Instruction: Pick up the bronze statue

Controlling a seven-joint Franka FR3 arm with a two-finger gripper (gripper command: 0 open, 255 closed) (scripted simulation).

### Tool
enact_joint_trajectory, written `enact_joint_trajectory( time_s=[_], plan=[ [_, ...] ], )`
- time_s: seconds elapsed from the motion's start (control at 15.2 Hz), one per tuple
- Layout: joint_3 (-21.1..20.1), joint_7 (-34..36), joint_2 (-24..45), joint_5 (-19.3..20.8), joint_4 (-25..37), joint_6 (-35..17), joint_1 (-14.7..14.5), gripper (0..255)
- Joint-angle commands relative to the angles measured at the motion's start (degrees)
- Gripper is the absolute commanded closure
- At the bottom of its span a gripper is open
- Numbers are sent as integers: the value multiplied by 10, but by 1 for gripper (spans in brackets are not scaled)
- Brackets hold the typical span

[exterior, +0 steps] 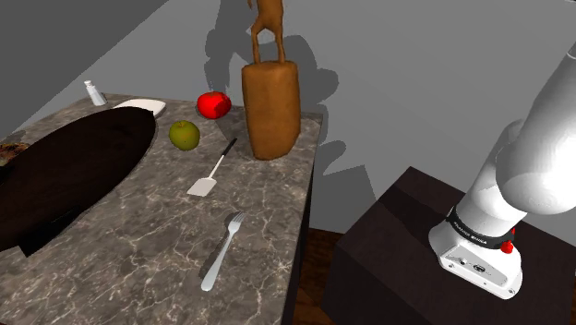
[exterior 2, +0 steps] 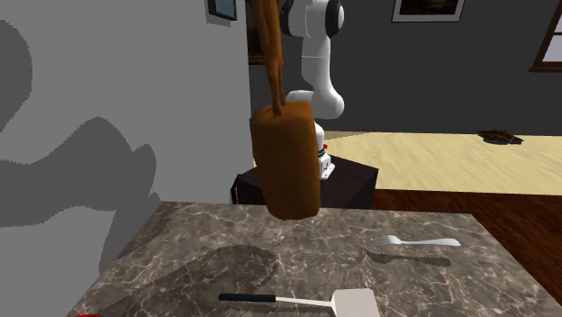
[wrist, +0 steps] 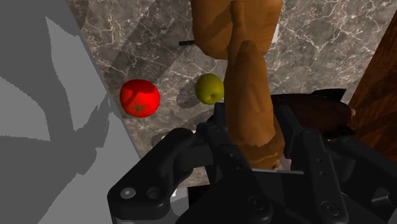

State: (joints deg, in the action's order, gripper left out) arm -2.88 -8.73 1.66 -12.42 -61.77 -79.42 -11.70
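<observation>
Countertop [exterior: 138, 249]: grey-brown veined marble.
Red fruit [exterior: 213, 104]: round, on the counter close to the grey wall [exterior: 415, 74].
Green apple [exterior: 185, 135]: near the red fruit, not touching it.
Spatula [exterior: 211, 172]: black handle, pale blade, lying flat near the apple.
Fork [exterior: 222, 249]: silver, lying flat, lower in the shoulder view, apart from the spatula.
Dark oval vessel [exterior: 74, 166]: large, at the shoulder view's left.
White dish [exterior: 140, 106] and small shaker [exterior: 94, 92]: beyond the vessel, at the far corner.
</observation>
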Motion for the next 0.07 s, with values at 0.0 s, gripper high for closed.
enact_joint_trajectory(
  time_s=[0.0],
  plan=[
    [0,2,5,0,17,10,0,255]
  ],
)
